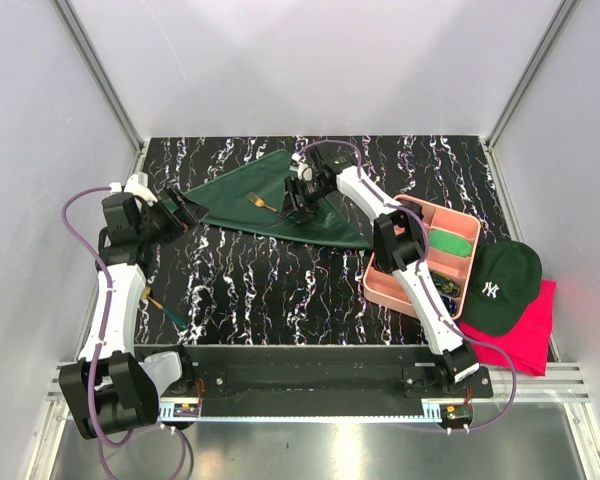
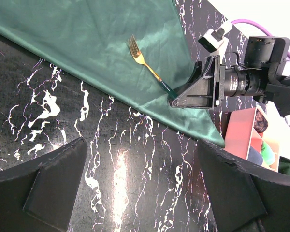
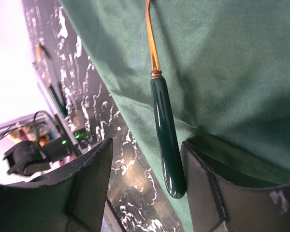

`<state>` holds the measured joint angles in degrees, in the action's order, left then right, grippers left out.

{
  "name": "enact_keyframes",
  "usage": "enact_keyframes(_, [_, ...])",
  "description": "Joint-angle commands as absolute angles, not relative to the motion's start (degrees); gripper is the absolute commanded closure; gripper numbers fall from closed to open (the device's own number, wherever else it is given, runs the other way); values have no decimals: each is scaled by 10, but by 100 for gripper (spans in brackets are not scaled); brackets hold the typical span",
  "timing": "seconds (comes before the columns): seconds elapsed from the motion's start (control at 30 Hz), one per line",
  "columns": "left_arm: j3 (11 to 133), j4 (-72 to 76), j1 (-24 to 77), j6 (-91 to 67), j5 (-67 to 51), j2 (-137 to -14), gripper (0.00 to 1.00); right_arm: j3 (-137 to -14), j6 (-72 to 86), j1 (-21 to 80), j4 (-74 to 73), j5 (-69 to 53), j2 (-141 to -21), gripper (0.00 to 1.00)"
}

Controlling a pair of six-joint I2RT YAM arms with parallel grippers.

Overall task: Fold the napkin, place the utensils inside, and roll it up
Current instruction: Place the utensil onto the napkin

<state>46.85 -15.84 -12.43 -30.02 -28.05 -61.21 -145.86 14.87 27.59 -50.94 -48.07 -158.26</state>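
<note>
The dark green napkin lies folded into a triangle on the black marble table. A fork with gold tines and a green handle rests on it. My right gripper stands over the handle end, open. In the right wrist view the fork handle lies on the napkin close to one finger, with a wide gap to the other finger. My left gripper is open over bare table by the napkin's left corner. The left wrist view shows the fork, the napkin and the right gripper.
Another utensil lies on the table beside the left arm. A pink tray with a green swatch stands at the right. Beyond it, a dark cap sits on a pink-red cloth.
</note>
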Motion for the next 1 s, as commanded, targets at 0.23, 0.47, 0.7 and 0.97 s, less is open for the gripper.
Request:
enact_keyframes(0.23, [485, -143, -123, -294, -296, -599, 1, -1439, 134, 270, -542, -365, -1514, 29])
enact_keyframes(0.47, [487, -146, -124, -292, -294, -596, 1, -1436, 134, 270, -547, -346, -1499, 27])
enact_keyframes(0.7, [488, -146, -123, -293, -297, -597, 1, -1445, 134, 270, -543, -334, -1494, 28])
enact_keyframes(0.97, [487, -146, -124, -293, -298, -597, 1, -1441, 124, 270, -543, -348, -1514, 40])
